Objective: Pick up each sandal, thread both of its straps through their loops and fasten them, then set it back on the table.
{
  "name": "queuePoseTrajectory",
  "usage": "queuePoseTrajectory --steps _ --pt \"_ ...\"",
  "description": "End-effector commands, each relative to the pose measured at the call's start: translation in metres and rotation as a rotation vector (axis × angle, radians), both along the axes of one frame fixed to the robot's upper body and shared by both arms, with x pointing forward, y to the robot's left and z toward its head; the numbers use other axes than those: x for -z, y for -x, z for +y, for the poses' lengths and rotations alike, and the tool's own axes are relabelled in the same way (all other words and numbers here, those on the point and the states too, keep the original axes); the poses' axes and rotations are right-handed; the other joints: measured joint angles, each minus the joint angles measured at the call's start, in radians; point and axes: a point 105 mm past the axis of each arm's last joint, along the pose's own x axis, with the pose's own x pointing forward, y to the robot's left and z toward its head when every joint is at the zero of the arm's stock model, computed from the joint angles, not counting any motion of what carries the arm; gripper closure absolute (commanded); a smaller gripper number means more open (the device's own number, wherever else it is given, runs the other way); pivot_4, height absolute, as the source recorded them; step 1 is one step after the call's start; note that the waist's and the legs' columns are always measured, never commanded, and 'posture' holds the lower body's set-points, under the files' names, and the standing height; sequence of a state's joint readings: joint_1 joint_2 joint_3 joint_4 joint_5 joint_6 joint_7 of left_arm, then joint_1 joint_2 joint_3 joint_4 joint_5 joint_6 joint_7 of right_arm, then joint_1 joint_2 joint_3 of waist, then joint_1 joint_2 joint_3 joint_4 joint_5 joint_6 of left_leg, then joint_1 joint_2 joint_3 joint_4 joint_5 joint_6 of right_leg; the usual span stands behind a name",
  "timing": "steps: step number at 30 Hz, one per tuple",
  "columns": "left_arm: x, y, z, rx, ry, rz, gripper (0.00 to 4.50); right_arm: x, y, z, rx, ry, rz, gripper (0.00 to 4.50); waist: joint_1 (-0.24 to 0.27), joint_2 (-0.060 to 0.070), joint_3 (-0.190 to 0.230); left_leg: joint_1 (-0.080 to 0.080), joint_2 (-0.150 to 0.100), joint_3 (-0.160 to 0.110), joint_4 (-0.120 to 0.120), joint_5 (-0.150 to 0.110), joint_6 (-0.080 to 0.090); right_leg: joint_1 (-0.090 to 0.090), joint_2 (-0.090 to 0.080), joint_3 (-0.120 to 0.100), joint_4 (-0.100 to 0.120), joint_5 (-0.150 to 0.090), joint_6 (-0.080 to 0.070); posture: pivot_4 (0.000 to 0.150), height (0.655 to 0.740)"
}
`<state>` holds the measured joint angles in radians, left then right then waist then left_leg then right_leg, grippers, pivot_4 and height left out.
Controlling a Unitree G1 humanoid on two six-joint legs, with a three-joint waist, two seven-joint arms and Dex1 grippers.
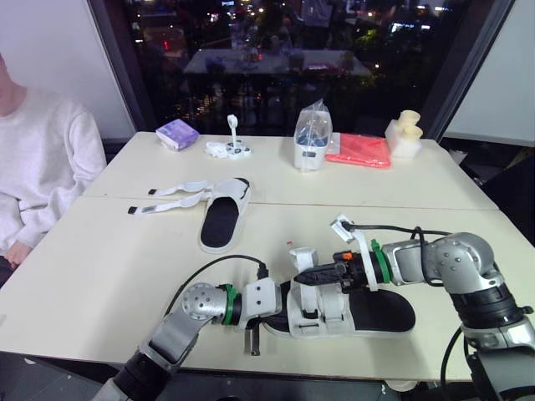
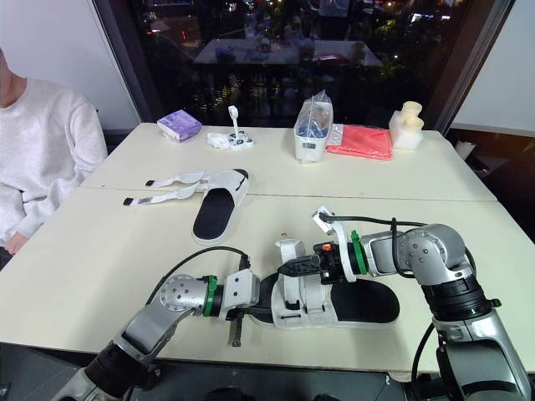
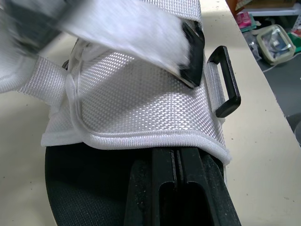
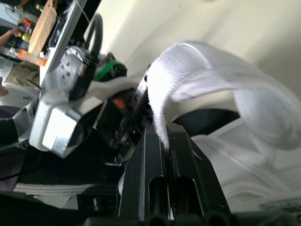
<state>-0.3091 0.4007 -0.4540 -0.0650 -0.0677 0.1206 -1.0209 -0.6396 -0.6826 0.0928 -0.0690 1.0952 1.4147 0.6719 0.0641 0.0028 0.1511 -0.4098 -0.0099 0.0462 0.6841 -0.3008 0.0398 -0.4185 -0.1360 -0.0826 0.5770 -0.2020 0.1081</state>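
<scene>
Hiding left hand's [image 1: 282, 306] fingertips [image 3: 161, 165]: the near sandal's [image 1: 378, 316] woven upper.

Two cream worktops stand pushed together, the near one [image 1: 92, 284] and the far one [image 1: 443, 184] meeting along a straight seam that runs from side to side. Behind the far one a wide window [image 1: 192, 83] looks out on the night, dark glass dotted with small coloured lights; a pale table shape [image 1: 251, 60] shows in it, whether outside or mirrored cannot be told. Dark frame posts [image 1: 113, 75] edge the glass on both sides. A plain white wall [image 1: 50, 42] lies to the left, another [image 1: 514, 83] to the right. The floor [image 1: 33, 372] below the near edge is dark grey. The worktops are evenly lit from indoors.
</scene>
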Motion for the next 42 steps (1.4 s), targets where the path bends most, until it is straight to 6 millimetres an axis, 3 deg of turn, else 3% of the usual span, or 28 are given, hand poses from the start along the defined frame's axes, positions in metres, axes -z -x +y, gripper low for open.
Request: queuePoseTrajectory --steps 1,10,19,28,36,42 --pt "0.041 0.009 0.008 -0.027 -0.121 0.122 4.5 0.003 0.0 0.002 0.001 0.012 -0.029 4.48 0.0 0.0 0.0 0.0 0.0 0.0 0.0 0.0 0.0 0.0 0.0 0.0 0.0 0.0 0.0 0.15 0.74" --pt "0.04 0.009 0.007 -0.017 -0.124 0.117 4.5 0.015 -0.002 0.0 0.015 0.069 -0.11 4.48 0.0 0.0 0.0 0.0 0.0 0.0 0.0 0.0 0.0 0.0 0.0 0.0 0.0 0.0 0.0 0.15 0.74" --pt "0.041 0.01 0.007 -0.011 -0.127 0.116 4.5 0.014 0.012 0.0 -0.058 0.087 -0.139 4.48 0.0 0.0 0.0 0.0 0.0 0.0 0.0 0.0 0.0 0.0 0.0 0.0 0.0 0.0 0.0 0.15 0.74" --pt "0.041 0.01 0.007 -0.006 -0.128 0.111 4.5 0.01 0.008 -0.005 -0.085 0.122 -0.232 4.48 0.0 0.0 0.0 0.0 0.0 0.0 0.0 0.0 0.0 0.0 0.001 0.0 0.0 0.0 0.0 0.15 0.74" --pt "0.04 0.009 0.007 -0.011 -0.126 0.111 4.5 0.009 0.028 0.004 -0.223 0.143 -0.283 4.48 0.0 0.0 0.0 0.0 0.0 0.0 0.0 0.0 0.0 0.0 0.0 0.0 0.0 0.0 0.0 0.15 0.74" --pt "0.04 0.008 0.007 -0.015 -0.126 0.112 4.5 0.024 0.035 0.006 -0.267 0.202 -0.303 4.48 0.0 0.0 0.0 0.0 0.0 0.0 0.0 0.0 0.0 0.0 0.0 0.0 0.0 0.0 0.0 0.15 0.74"
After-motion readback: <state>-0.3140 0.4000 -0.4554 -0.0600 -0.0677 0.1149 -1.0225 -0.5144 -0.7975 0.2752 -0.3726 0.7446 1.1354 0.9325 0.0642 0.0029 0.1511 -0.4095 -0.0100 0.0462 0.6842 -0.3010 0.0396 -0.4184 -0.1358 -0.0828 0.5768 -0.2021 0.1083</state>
